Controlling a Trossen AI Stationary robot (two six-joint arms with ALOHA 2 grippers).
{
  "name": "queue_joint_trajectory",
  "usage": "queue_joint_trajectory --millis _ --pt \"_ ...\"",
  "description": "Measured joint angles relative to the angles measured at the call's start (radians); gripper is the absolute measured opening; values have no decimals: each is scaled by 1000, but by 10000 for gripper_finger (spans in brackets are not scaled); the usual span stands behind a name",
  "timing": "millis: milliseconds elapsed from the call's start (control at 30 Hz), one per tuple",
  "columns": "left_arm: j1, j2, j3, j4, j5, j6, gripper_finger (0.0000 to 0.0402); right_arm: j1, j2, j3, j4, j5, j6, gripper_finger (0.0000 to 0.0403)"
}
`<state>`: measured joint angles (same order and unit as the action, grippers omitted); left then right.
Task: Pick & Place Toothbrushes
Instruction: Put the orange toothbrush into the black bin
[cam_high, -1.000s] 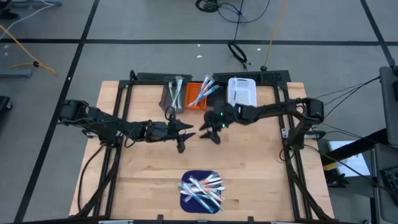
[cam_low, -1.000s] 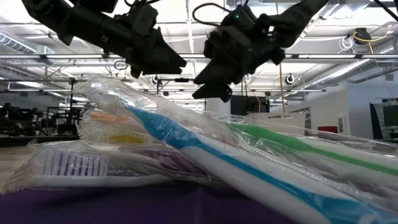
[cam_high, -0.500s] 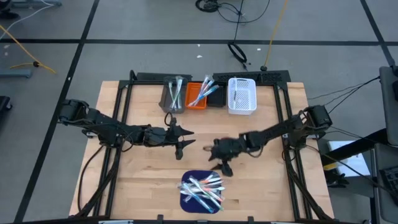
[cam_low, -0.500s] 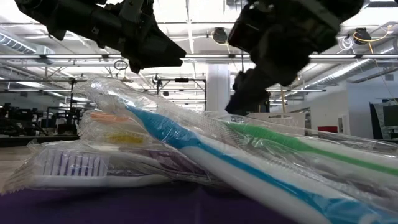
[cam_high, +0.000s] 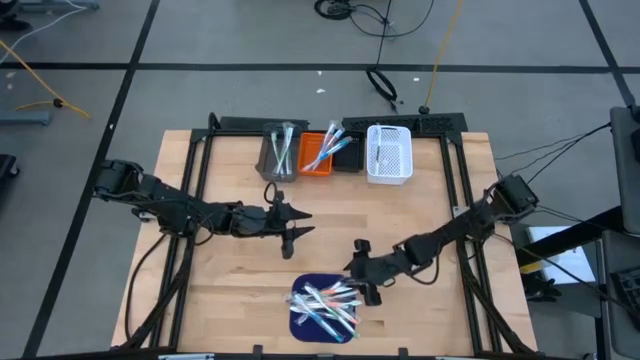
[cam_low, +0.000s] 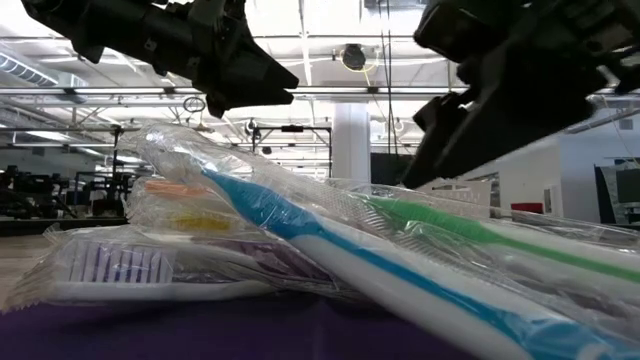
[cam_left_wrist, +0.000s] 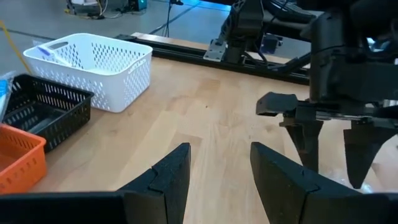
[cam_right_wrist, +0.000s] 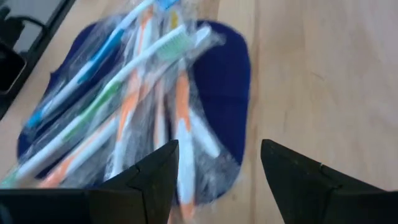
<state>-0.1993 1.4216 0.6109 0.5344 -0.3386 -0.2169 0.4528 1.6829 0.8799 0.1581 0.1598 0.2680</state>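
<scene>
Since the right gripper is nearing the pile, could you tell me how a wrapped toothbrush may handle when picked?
Each toothbrush sits in a crinkly clear wrapper, so it is probably slippery. They lie crossed on the mat, so lifting one may drag its neighbours. They look thin and light. The open right gripper hovers beside them.

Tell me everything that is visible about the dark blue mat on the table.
The dark blue mat is a flat square with rounded corners, soft-looking, maybe rubber or foam. It lies on the wooden table, near the front edge, about the middle. A loose pile of wrapped toothbrushes rests on it, crossing each other and covering most of its surface. The right hand hangs open beside its right side, not touching it.
</scene>
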Motion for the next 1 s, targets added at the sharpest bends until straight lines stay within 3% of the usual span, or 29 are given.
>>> queue_joint_trajectory --millis 800,900,1000 --pt "-26 0 0 -8 5 -18 170 53 117 1 16 53 61 216" --pt "-25 0 0 -8 5 -14 170 54 117 1 14 50 62 193" --pt "-25 0 0 -8 5 -14 170 54 117 1 16 49 65 141"
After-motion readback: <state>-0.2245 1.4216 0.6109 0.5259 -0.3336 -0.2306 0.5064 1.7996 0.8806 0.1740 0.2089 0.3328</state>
